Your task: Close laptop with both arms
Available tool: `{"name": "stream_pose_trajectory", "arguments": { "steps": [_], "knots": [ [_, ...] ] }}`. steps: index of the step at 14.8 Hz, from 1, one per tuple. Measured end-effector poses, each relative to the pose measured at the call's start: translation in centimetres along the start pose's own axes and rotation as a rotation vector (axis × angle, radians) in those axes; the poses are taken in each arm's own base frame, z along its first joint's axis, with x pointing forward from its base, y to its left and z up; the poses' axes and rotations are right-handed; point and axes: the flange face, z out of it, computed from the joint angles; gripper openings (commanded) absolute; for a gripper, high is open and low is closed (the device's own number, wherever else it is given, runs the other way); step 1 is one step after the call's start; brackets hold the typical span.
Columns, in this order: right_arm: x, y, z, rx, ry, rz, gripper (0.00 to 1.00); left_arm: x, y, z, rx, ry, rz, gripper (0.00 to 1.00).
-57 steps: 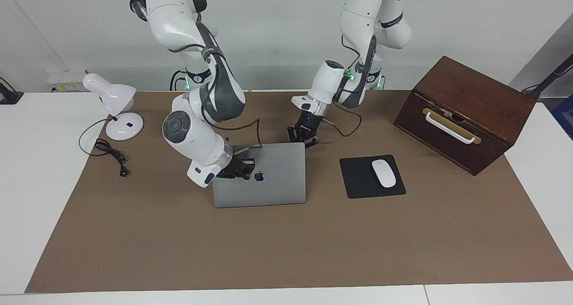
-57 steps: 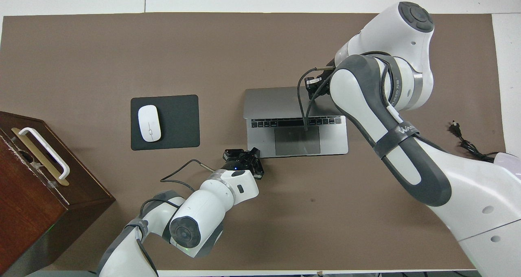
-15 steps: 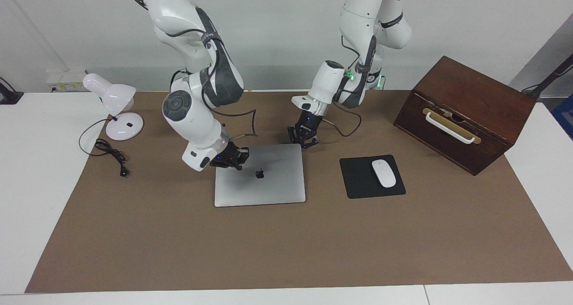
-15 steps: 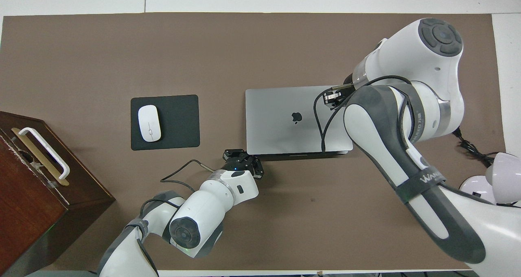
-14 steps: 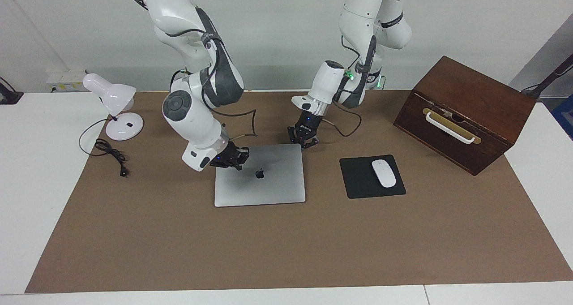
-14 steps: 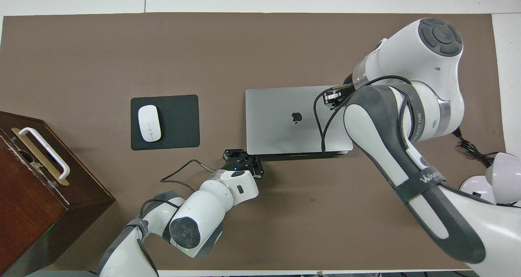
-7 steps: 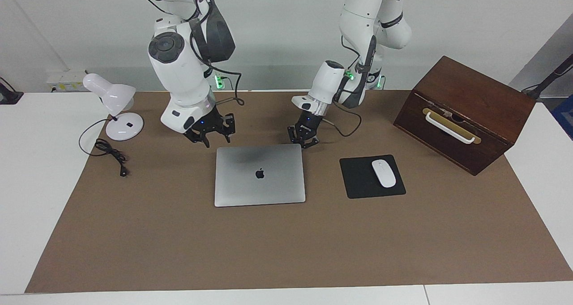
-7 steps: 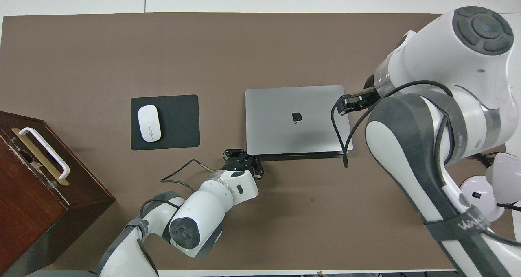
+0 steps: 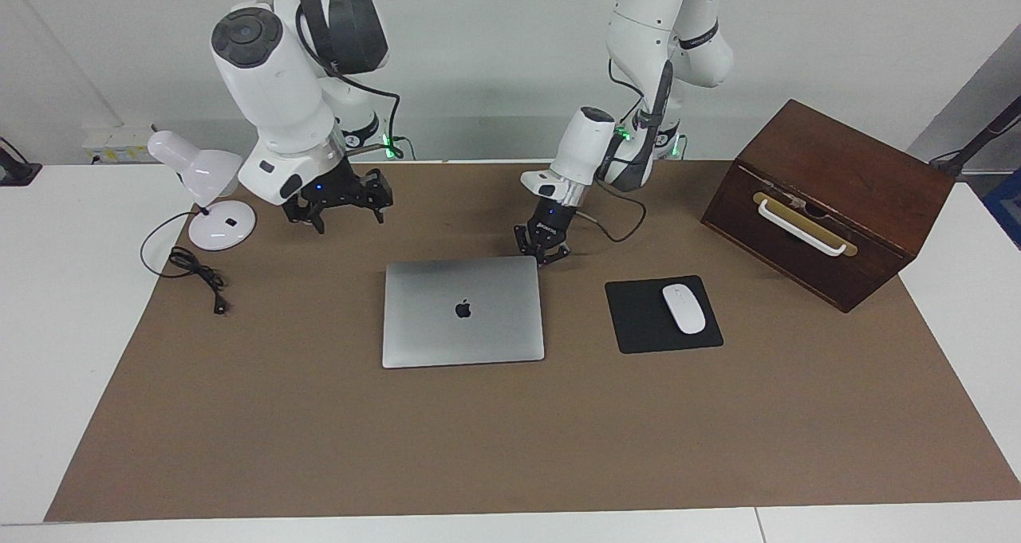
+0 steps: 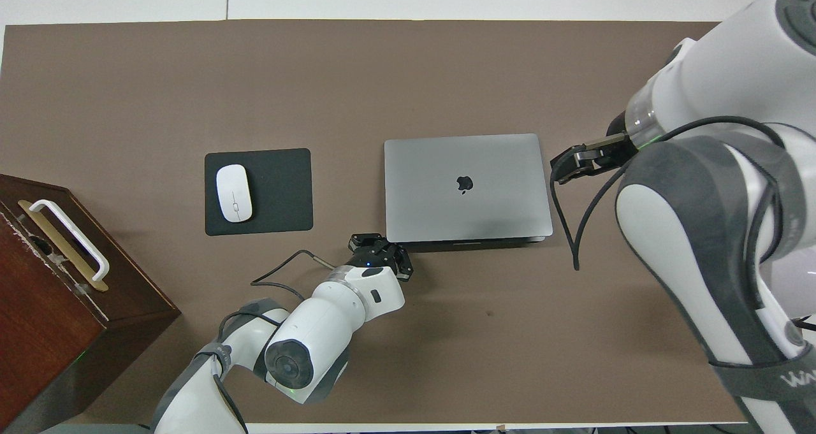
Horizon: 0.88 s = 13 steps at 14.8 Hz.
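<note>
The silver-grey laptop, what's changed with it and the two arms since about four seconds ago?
The thin silver-grey metal laptop went from half open to shut flat, its dark logo facing up. The right gripper, which had been pressing on the lid, has lifted off, swung toward the white desk lamp and opened. The left gripper stays shut at the laptop's corner nearest the robots. Black mouse pad, white mouse and wooden box are unmoved.

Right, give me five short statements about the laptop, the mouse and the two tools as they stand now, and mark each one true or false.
1. The laptop is shut flat. True.
2. The mouse lies on the laptop. False: it lies on the black mouse pad.
3. The right tool holds the lid. False: it is open, raised, clear of the laptop.
4. The left tool is shut at the laptop's corner nearer the robots. True.
5. The wooden box stands toward the right arm's end. False: the left arm's.
</note>
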Motion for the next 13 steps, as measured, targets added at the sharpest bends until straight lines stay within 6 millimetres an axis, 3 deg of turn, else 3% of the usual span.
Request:
{"name": "stream_pose_trajectory", "arguments": {
  "steps": [3,6,13],
  "knots": [
    [0.1,0.5,0.2,0.001,-0.005,0.009,1.00,1.4,-0.7,-2.8,0.002,-0.088,-0.006,0.00],
    [0.1,1.9,0.6,0.002,-0.014,0.032,1.00,2.4,-2.1,-6.8,0.003,-0.206,0.008,0.00],
    [0.0,3.4,0.4,-0.034,-0.011,0.050,1.00,3.9,-7.4,-17.1,0.013,-0.372,-0.047,0.00]
  ]
}}
